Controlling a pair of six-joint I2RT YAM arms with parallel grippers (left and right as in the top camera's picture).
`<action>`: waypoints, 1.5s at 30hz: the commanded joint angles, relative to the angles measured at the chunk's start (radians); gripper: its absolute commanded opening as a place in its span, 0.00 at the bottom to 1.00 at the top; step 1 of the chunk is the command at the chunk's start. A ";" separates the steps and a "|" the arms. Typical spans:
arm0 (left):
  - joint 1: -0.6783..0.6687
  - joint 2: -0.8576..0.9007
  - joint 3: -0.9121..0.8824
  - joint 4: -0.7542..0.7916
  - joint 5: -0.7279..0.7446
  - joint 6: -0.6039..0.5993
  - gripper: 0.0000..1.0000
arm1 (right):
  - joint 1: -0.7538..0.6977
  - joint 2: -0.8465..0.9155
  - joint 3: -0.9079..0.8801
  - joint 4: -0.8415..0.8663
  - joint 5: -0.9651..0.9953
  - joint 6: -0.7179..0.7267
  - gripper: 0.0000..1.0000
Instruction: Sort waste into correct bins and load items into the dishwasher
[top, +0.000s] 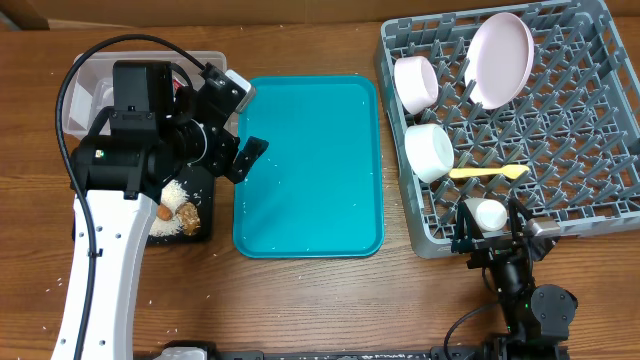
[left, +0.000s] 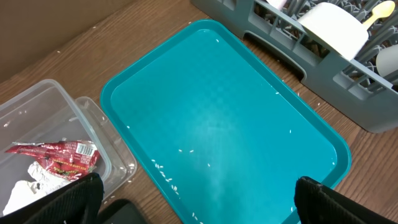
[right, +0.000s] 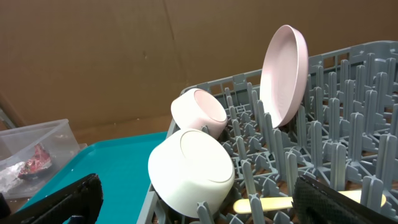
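The grey dish rack (top: 590, 130) holds two whitish-pink bowls (top: 415, 82) (top: 430, 152), an upright plate (top: 502, 58), the pale yellow spoon (top: 490, 173) and a small white cup (top: 490, 213) at its front edge. The clear tub (top: 85, 85) holds the red foil wrapper (left: 56, 158) and white paper (left: 31, 186). The black tray (top: 200, 232) holds rice (top: 178, 195), brown crumbs (top: 187, 213) and an orange stick (top: 163, 211). My left gripper (left: 199, 205) is open and empty over the teal tray's left edge. My right gripper (right: 205, 208) is open at the rack's front, by the cup.
The teal tray (top: 310, 165) lies between the bins and the rack, with a few loose rice grains (left: 165, 177) on it. Stray grains (top: 150, 300) lie on the wooden table near the left arm's base. A cardboard wall stands behind the table.
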 joint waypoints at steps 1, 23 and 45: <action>-0.002 -0.006 0.012 -0.002 0.000 0.023 1.00 | -0.005 -0.012 -0.011 0.009 -0.001 0.003 1.00; 0.017 -1.170 -1.243 0.875 -0.131 -0.177 1.00 | -0.005 -0.012 -0.011 0.009 -0.001 0.003 1.00; 0.020 -1.376 -1.444 0.896 -0.171 -0.281 1.00 | -0.005 -0.012 -0.011 0.009 -0.001 0.003 1.00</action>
